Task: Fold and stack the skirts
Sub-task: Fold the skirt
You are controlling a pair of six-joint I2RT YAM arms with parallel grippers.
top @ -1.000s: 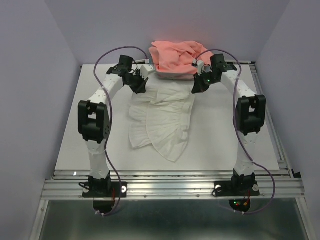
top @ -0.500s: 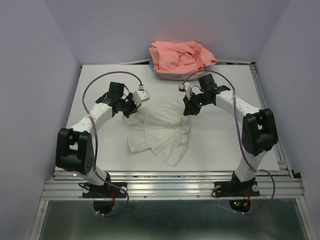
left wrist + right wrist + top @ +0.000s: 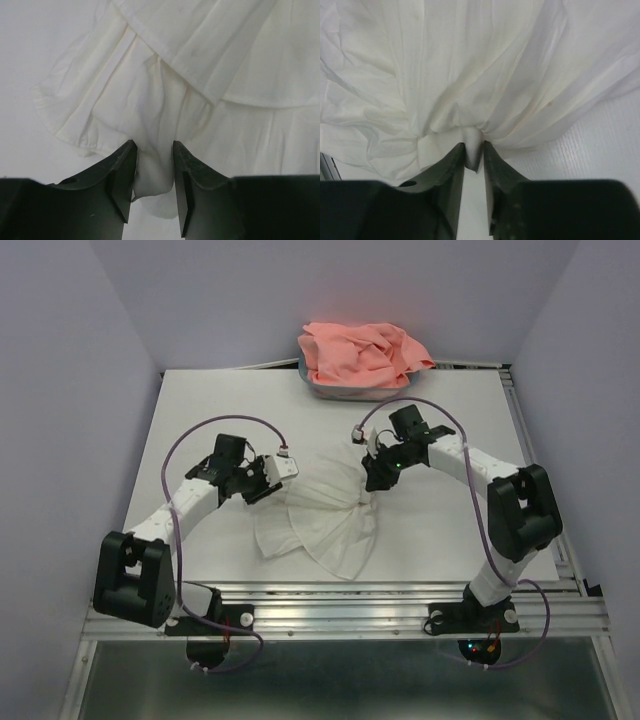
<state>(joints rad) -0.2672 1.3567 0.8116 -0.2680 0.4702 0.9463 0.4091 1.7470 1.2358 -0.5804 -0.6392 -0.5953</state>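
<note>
The white pleated skirt [image 3: 325,522] lies doubled over at the table's near middle. My left gripper [image 3: 268,485] is letting go of its left top corner; the left wrist view shows cloth [image 3: 155,170] between the fingers. My right gripper [image 3: 373,478] is letting go of its right top corner; the right wrist view shows a fold of cloth [image 3: 474,150] between the fingers. The skirt's upper edge is pulled toward the hem. The salmon-pink skirt [image 3: 360,352] is heaped on the teal tub [image 3: 330,390] at the table's far edge.
The white table [image 3: 200,410] has a metal rail [image 3: 340,590] along its near edge and another down its right side [image 3: 540,480]. Purple cables loop above both arms. Lavender walls close in on left, right and back.
Both grippers have drawn the white skirt's top edge from near the tub toward the near edge, folding it over the lower part. The pink skirt has not moved.
</note>
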